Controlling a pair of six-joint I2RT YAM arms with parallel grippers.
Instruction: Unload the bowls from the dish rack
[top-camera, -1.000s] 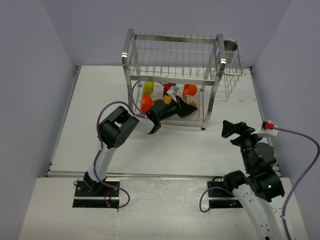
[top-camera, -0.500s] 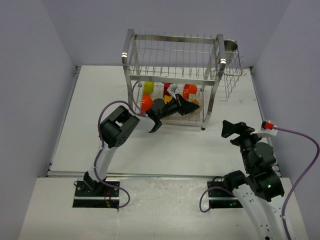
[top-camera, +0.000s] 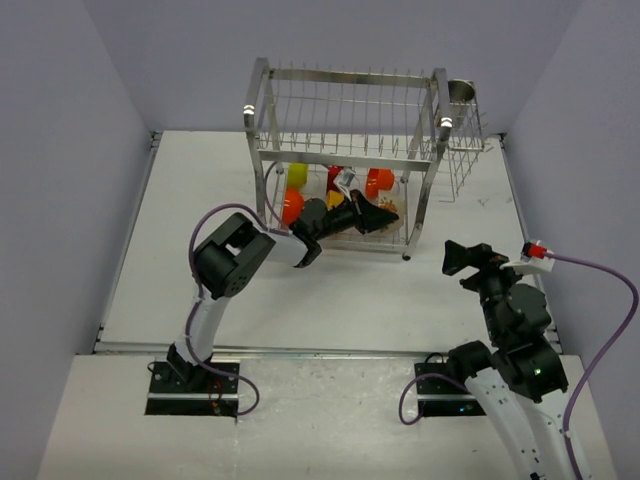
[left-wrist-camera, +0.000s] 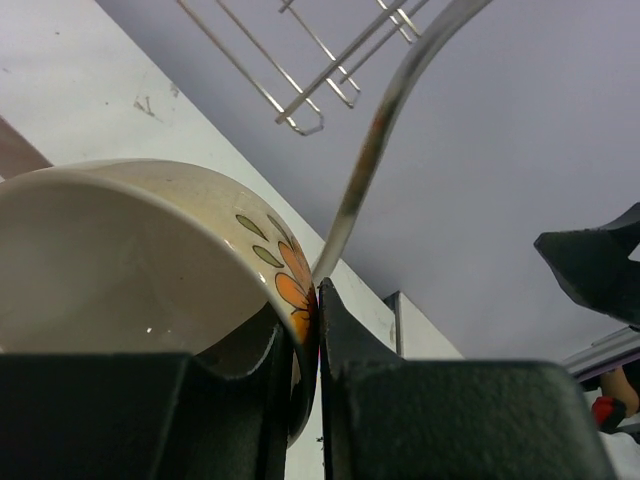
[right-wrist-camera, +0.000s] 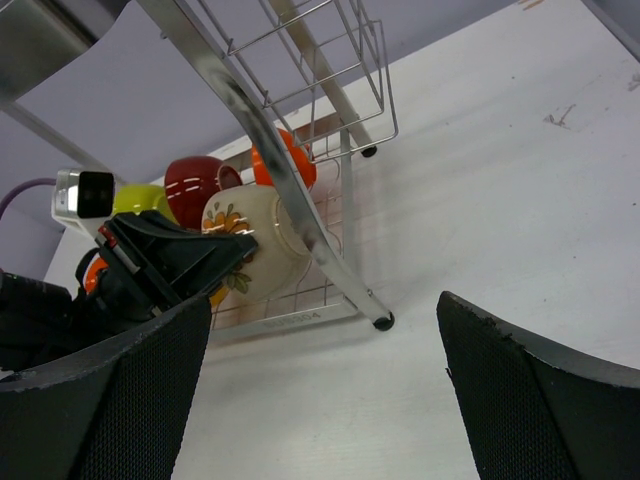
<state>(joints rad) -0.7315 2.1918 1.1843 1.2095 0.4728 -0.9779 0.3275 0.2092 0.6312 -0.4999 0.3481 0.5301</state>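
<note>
**ENTRY: patterned bowl (left-wrist-camera: 130, 250), gripped at the rim, not yet out of the dish rack (top-camera: 350, 158)**

**Top view.** My left gripper (top-camera: 383, 213) reaches under the upper shelf into the rack's lower tier. The bowls are crowded there: yellow bowl (top-camera: 297, 176), orange-red bowl (top-camera: 292, 206), orange bowl (top-camera: 380, 181). My right gripper (top-camera: 455, 258) hovers over the table (top-camera: 330, 300) near the rack's front right post, apart from the load. A metal cup (top-camera: 461, 91) sits above the side basket (top-camera: 462, 160); it is not on my list.

**Left wrist view.** The left jaws are clenched on the patterned bowl, with its thin wall pinched between them. A bent steel rod (left-wrist-camera: 370, 170) of the rack runs down to the rim right at the pinch and appears to touch it.

**Right wrist view.** The right jaws are spread wide and hold nothing. The patterned bowl stands tilted on edge behind the slanting front post (right-wrist-camera: 260, 130). The dark red bowl (right-wrist-camera: 192, 182) and lime-green bowl (right-wrist-camera: 140, 200) are close behind it.

**Risks, as I judge them.**
- The rim could catch on that rod or the front post as I draw the bowl out. That could twist the bowl in a narrow pinch and let it slip.
- A snag could drag the whole rack along.
- The neighbouring bowls are packed close and may tip or roll once this one leaves.
- The shelf overhead leaves little room to lift, so the way out is forward and low.
</note>
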